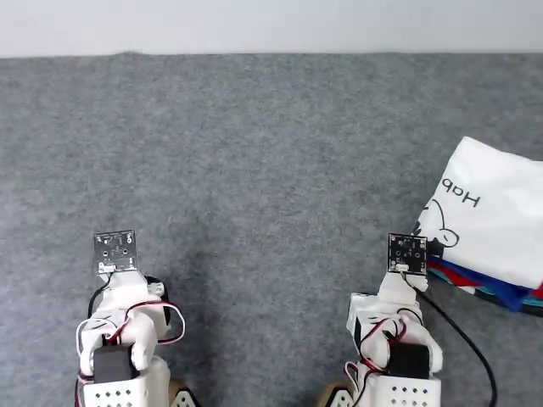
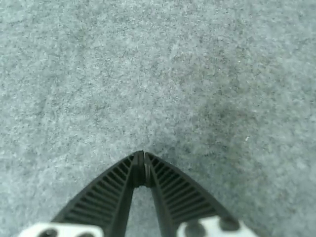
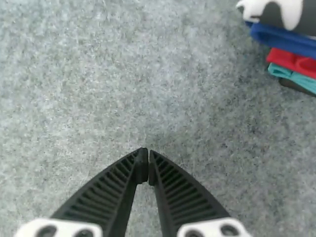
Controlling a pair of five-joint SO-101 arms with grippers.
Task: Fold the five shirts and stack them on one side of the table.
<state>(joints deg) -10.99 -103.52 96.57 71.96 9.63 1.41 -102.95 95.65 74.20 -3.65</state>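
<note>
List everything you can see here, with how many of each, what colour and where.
Shirts: one folded stack, right edge of the table; white shirt on top, then blue shirt, red shirt, teal shirt, a dark layer beneath.
Table: one, grey felt-like cover.
Cable: one, black, near edge, right side.
Arms: two, white, near edge; left arm, right arm.
End effectors: two, black, shut, empty; left end effector, right end effector.

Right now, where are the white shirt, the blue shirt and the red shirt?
white shirt (image 1: 496,216), high view, middle of its top.
blue shirt (image 3: 281,35), right wrist view, folded edge.
red shirt (image 3: 294,61), right wrist view, folded edge.
</note>
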